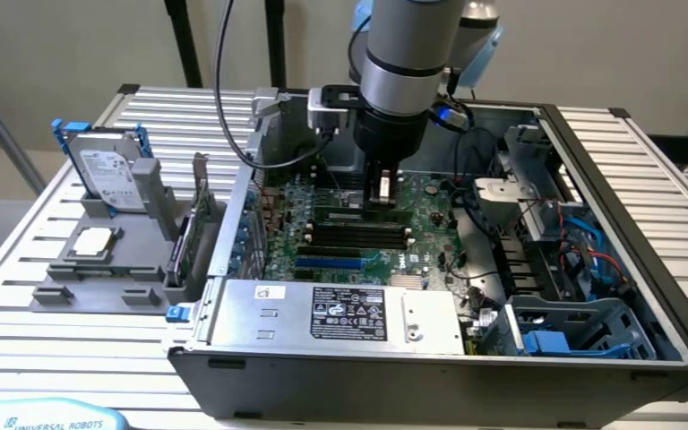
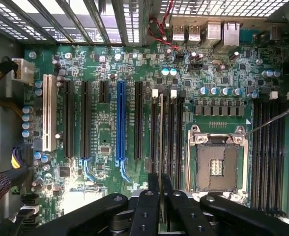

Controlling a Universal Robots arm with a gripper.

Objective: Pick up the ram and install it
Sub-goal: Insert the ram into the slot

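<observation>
Ram (image 2: 160, 147) stands edge-on betw. end effector (image 2: 160, 196) fingers, clamped, right over black memory slots (image 2: 166, 132) on motherboard (image 2: 105, 128); empty CPU socket (image 2: 217, 164) just beside. Arm reaches into open PC case (image 1: 631, 179).

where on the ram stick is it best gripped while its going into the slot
By its upper long edge, from straight above. The ram stands on edge in line with the black memory slots, so only its thin flat faces offer themselves to the gripper, whose fingers straddle it.

Exterior oblique; wrist straight above motherboard (image 2: 134, 98)
</observation>
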